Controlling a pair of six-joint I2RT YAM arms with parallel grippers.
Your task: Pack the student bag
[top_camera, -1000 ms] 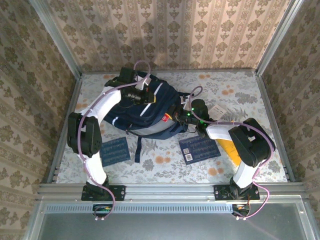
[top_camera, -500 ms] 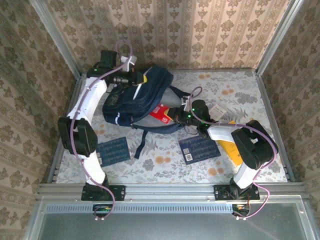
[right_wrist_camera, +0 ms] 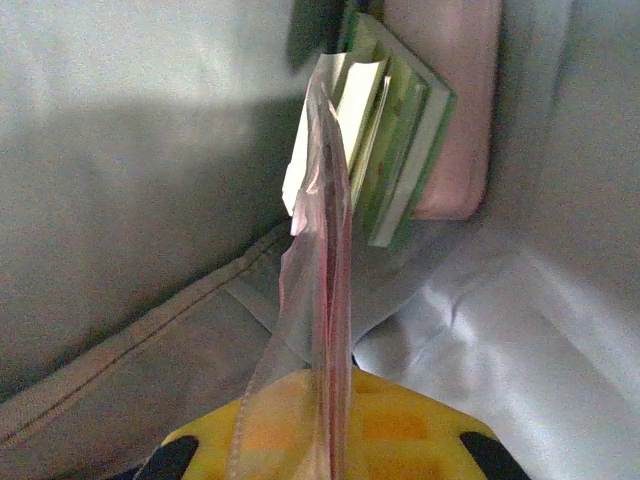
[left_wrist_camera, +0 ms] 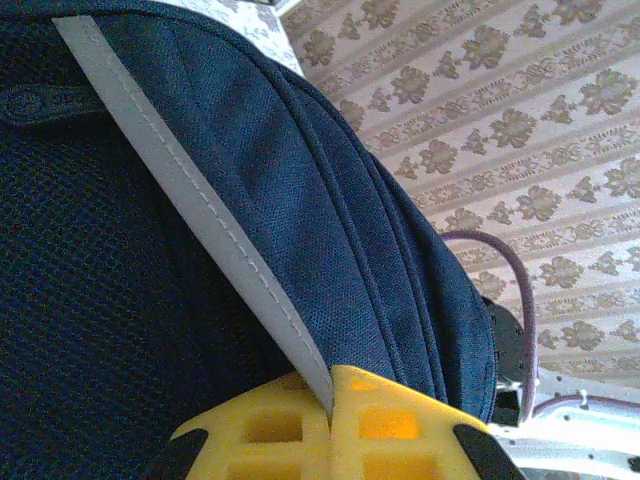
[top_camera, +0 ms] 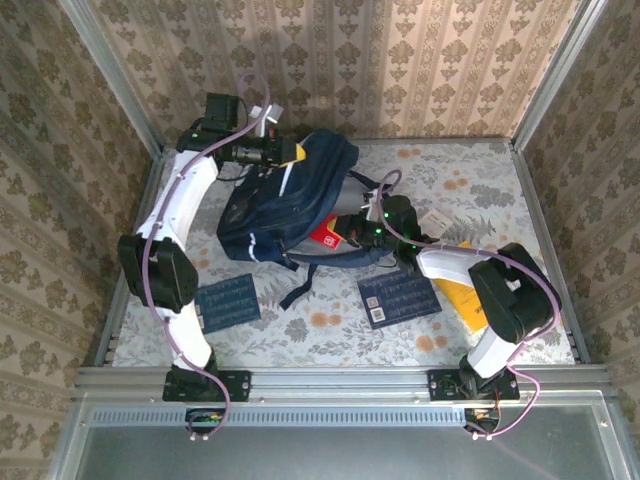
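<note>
At the table's (top_camera: pixel 470 180) back centre: bag (top_camera: pixel 265 215), top end held up off the surface. White stripe (left_wrist_camera: pixel 205 215) pinched tight in the left gripper (top_camera: pixel 288 152). At the bag's mouth, right gripper (top_camera: pixel 347 228) clamped on a thin red packet (top_camera: pixel 325 232), grey lining (right_wrist_camera: pixel 120 150) around it.

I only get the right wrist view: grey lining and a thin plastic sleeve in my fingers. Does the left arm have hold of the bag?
Observer: Yes. The left fingers are shut on the top edge of the student bag, pinching its white stripe.
Operator: What is not packed yet?
Observer: A navy booklet on the left and a second booklet on the right lie flat on the table, in front of the bag.
</note>
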